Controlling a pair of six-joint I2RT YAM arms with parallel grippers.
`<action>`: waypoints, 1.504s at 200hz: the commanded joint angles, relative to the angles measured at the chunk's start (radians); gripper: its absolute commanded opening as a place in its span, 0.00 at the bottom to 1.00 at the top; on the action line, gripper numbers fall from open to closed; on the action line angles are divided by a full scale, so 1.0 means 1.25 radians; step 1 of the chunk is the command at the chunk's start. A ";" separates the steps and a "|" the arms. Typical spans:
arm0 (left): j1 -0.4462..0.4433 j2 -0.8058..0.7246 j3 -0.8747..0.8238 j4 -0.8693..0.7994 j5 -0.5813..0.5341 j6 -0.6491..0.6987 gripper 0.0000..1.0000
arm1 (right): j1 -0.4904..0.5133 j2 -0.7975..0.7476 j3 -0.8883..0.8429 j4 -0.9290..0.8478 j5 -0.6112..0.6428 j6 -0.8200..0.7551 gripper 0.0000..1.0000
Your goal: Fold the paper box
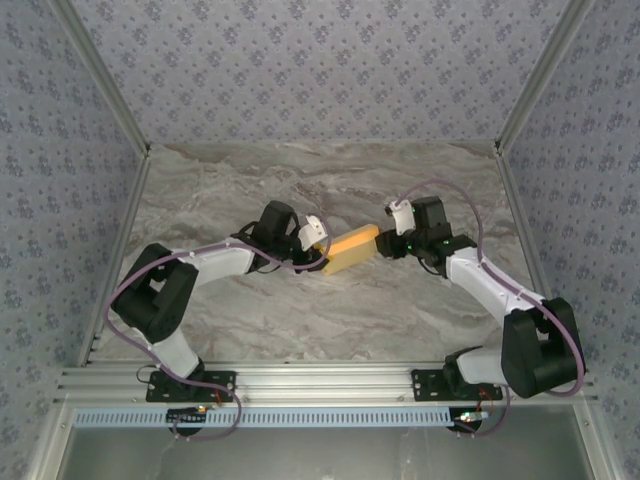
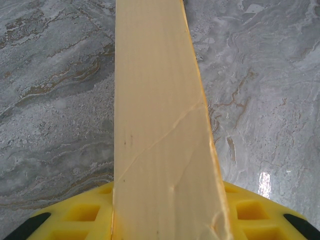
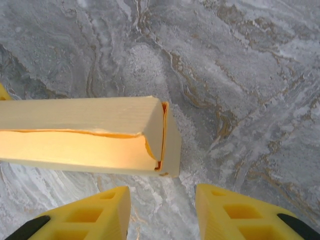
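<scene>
Yellow box [image 3: 85,135] centre-left of right wrist view, just above right gripper [image 3: 162,200], jaws apart and empty, left gripper [image 2: 168,220] clamped on box.

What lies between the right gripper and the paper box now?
Nothing. In the right wrist view, the stretch from the open right gripper to the near end of the paper box is bare, with the marble table beneath.

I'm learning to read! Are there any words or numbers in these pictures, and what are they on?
None can be read.
The paper box is plain yellow card.
The table shows only a marble pattern.
The walls carry only a small repeating pattern.
Any marks on the rail are too small to tell.
</scene>
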 commanded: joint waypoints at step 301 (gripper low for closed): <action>0.007 0.013 0.003 -0.062 -0.015 0.005 0.22 | -0.029 0.104 -0.003 0.188 -0.107 -0.036 0.07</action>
